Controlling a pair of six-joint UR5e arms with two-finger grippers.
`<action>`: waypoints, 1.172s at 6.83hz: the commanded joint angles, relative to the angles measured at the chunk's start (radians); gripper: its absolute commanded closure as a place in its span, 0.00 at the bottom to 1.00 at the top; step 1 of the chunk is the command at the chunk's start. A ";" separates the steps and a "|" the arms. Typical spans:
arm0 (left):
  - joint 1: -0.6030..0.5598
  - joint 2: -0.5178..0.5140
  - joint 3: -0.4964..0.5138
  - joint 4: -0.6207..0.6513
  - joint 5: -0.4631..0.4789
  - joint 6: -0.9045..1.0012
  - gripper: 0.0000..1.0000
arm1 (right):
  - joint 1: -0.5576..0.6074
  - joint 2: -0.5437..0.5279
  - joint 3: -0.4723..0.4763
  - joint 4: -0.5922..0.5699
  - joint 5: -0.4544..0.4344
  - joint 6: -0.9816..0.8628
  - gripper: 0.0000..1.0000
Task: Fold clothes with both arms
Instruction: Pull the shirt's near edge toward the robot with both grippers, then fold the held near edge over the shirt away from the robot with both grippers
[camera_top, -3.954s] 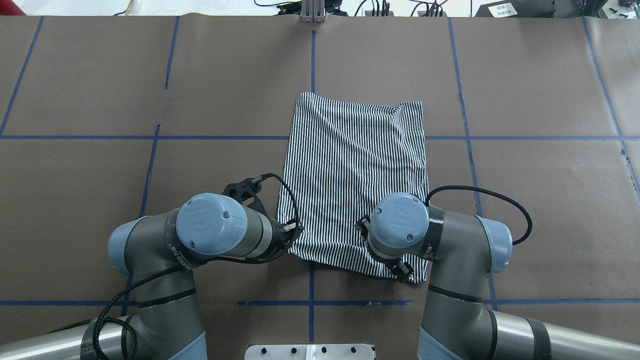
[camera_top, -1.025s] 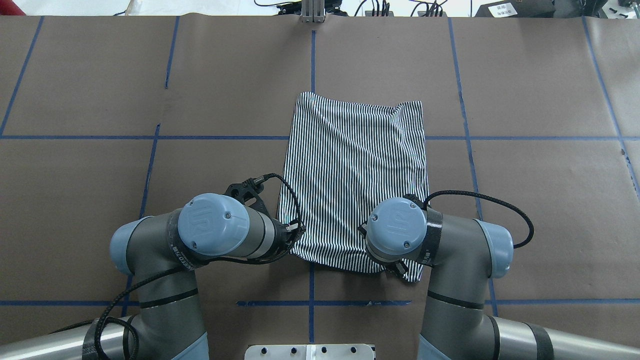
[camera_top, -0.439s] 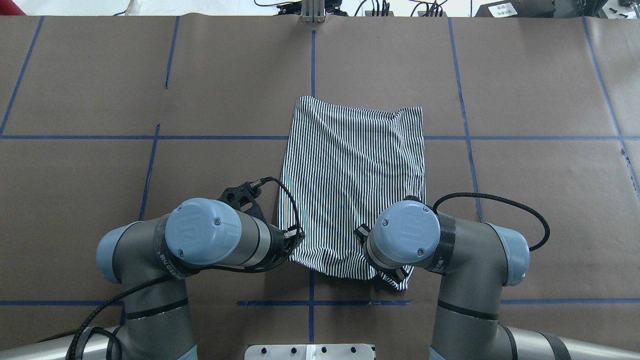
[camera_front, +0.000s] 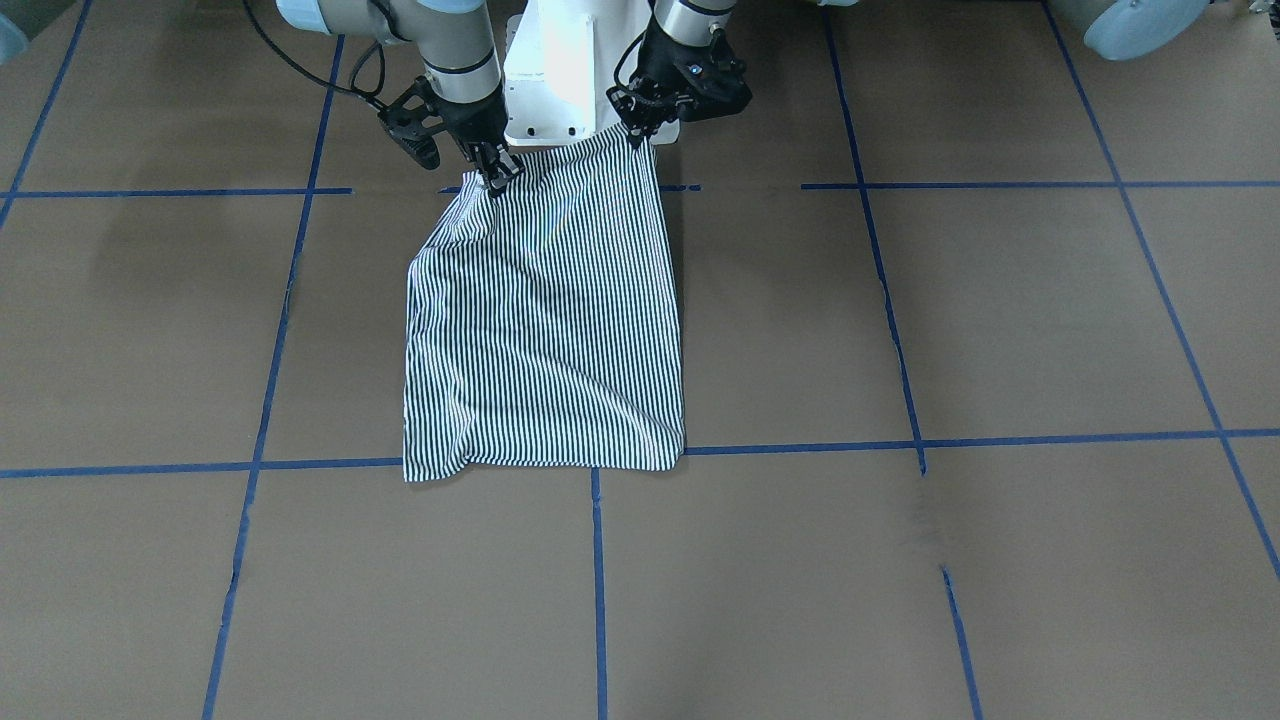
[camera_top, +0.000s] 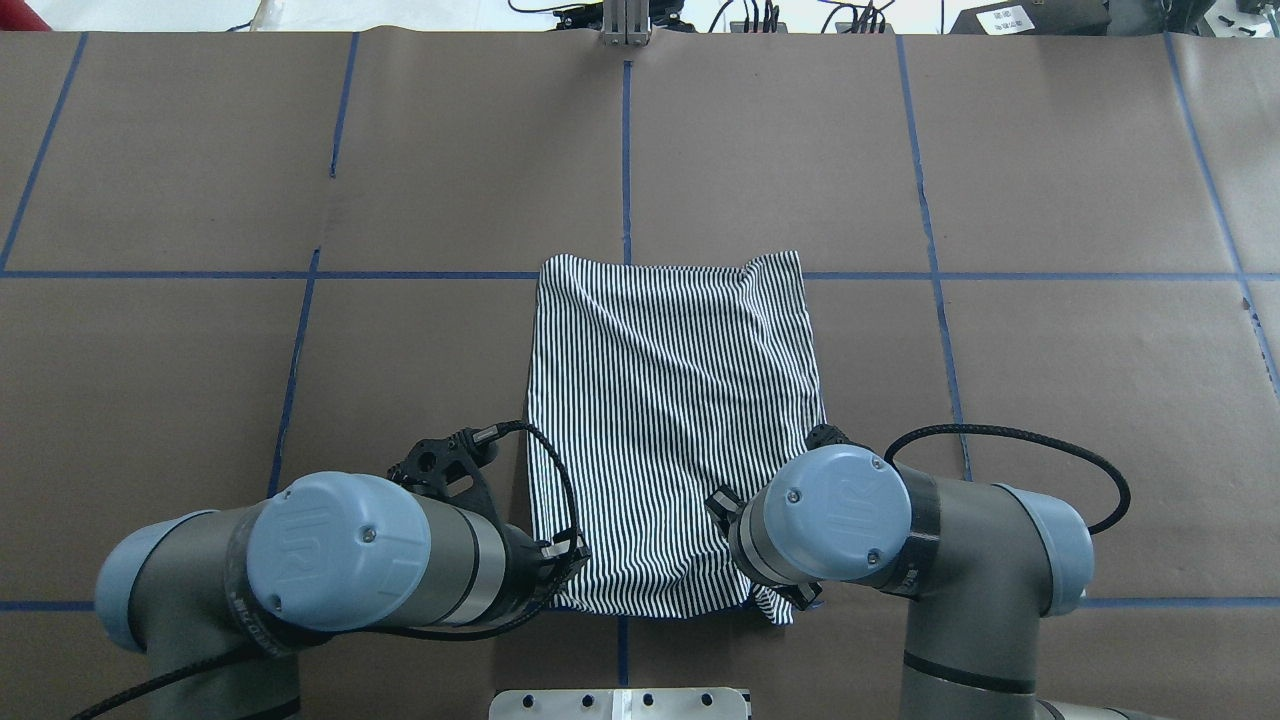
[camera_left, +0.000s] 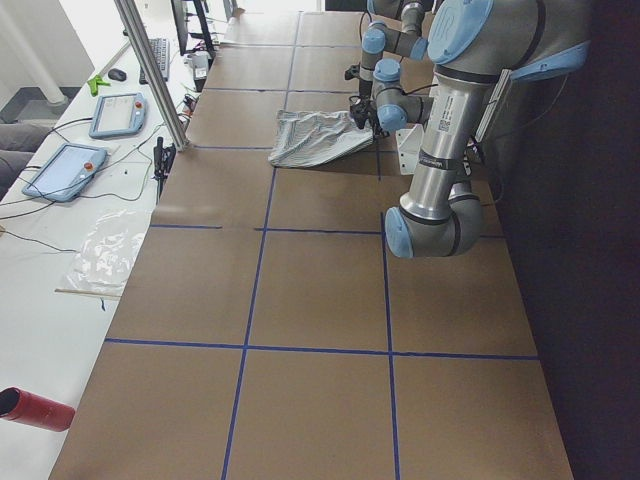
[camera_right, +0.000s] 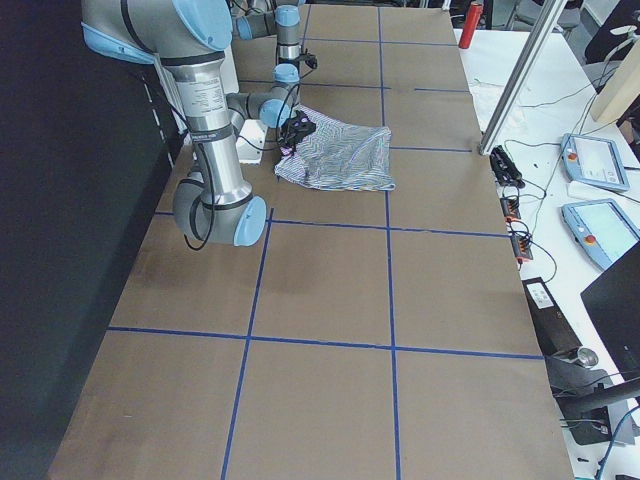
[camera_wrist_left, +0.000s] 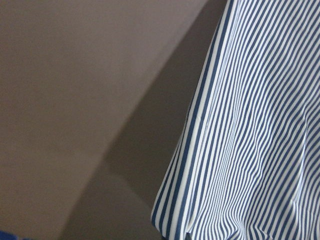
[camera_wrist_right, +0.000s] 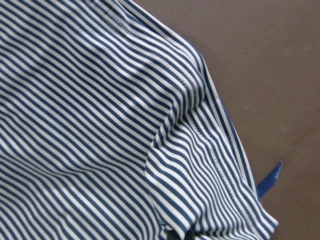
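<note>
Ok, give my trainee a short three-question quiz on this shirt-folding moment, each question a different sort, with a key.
1. True or false: the striped shirt hangs wholly clear of the table.
2. What do the left pincer and right pincer each hold? A) nothing B) a corner of the shirt's robot-side edge C) a loose sleeve at the far edge
3. Fill in: in the front-facing view, the pincer on the view's right is the robot's ____ one.
Key: 1 false, its far edge lies on the table; 2 B; 3 left.
</note>
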 joint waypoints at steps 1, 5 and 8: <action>0.022 -0.003 -0.021 0.021 -0.003 -0.004 1.00 | -0.014 -0.001 0.017 0.004 0.000 -0.012 1.00; -0.134 -0.043 0.056 -0.053 0.003 -0.023 1.00 | 0.058 0.040 -0.042 0.015 -0.035 -0.101 1.00; -0.327 -0.165 0.360 -0.218 0.000 -0.018 1.00 | 0.338 0.309 -0.375 0.037 -0.001 -0.403 1.00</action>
